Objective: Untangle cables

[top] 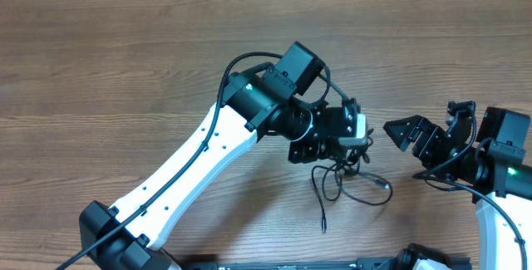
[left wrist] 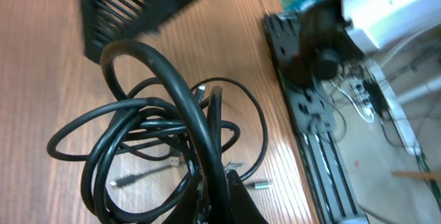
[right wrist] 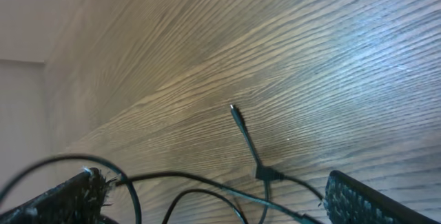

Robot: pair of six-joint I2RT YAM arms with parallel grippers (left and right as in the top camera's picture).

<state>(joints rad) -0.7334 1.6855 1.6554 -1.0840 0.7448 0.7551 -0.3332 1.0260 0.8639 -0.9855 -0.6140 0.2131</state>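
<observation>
1. Several thin black cables (top: 342, 174) hang in a small tangled clump above the desk (top: 125, 71), a little right of centre in your overhead view and toward the side where the arms are mounted.
2. Two loose tails leave the clump. One runs down toward the arm bases, and the other curves right and ends in a small plug (top: 387, 187).
3. Your left wrist view shows the clump as overlapping loops hanging above the wood, with small metal-tipped ends among them. One strand rises out of the loops toward the camera.
4. Your left hand (top: 359, 141) sits over the upper side of the clump, its fingers pressed together on that raised strand.
5. Your right hand (top: 413, 135) is to the right of the clump and apart from it, with its fingers (right wrist: 65, 196) spread wide and gripping nothing.
6. In your right wrist view a few strands cross low between the spread fingers, and one tipped tail points away across the wood. You cannot tell whether any strand touches a finger.
7. Past the desk edge in your left wrist view stands a black frame (left wrist: 303, 107), blurred.
</observation>
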